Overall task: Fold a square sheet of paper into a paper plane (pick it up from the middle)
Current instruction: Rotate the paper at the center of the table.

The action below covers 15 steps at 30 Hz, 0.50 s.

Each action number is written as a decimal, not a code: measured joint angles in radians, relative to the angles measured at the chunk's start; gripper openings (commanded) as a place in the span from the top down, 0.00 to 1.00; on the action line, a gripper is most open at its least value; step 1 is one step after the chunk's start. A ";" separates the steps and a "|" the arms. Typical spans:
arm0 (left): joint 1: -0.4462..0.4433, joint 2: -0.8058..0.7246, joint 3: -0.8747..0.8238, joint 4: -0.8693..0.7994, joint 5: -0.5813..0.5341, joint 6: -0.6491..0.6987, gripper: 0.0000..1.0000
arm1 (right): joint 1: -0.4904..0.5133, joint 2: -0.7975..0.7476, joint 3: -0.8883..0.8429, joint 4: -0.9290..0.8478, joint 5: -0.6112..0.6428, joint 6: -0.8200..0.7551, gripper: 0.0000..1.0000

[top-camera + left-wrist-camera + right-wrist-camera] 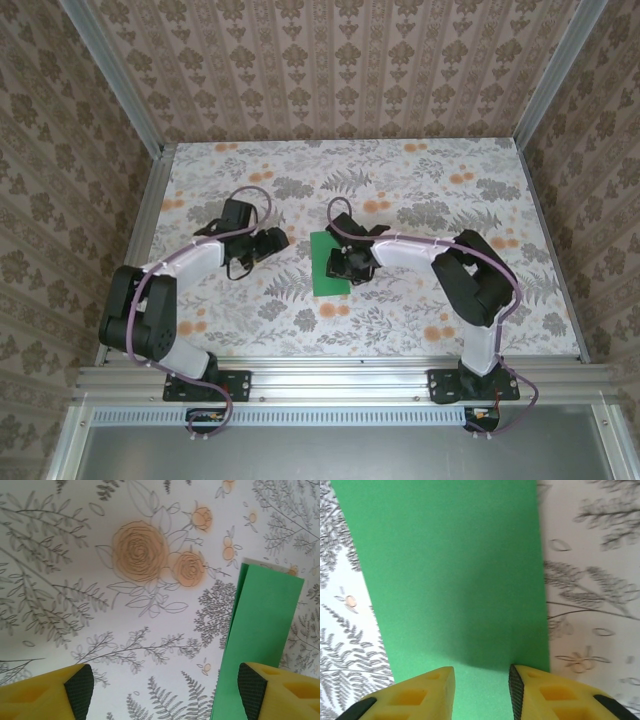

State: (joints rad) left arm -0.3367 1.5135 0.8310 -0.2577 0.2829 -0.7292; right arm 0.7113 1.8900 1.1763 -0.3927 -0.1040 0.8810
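The square sheet of paper [326,272] is bright green and lies flat mid-table as a narrow rectangle. In the left wrist view the paper [265,620] shows a crease along its left side and looks doubled over. My left gripper [276,240] stands open just left of it. Its jaws [165,692] are wide apart, and the right fingertip [250,690] hangs short of the paper's left edge. My right gripper [340,262] hovers low over the paper [450,570]. Its jaws [481,690] are narrowly apart with nothing pinched between them. No paper plane shape is in view.
The floral tabletop [420,180] is walled by patterned panels at the back and sides. Aluminium rails [340,378] run along the near edge by the arm bases. Bare table lies left of the paper [125,605] and right of it [590,580].
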 measured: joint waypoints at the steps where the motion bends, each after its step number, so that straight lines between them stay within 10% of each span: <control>1: 0.005 -0.002 -0.006 0.000 0.000 -0.001 0.19 | 0.005 0.002 0.008 -0.001 0.002 0.010 0.60; 15: 0.006 -0.017 -0.056 0.024 0.072 0.010 0.09 | -0.074 0.097 0.245 -0.068 0.068 -0.148 0.58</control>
State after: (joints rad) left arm -0.3309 1.4963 0.7753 -0.2340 0.3550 -0.7189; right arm 0.6369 1.9869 1.4212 -0.4606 -0.0364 0.7330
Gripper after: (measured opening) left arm 0.910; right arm 0.415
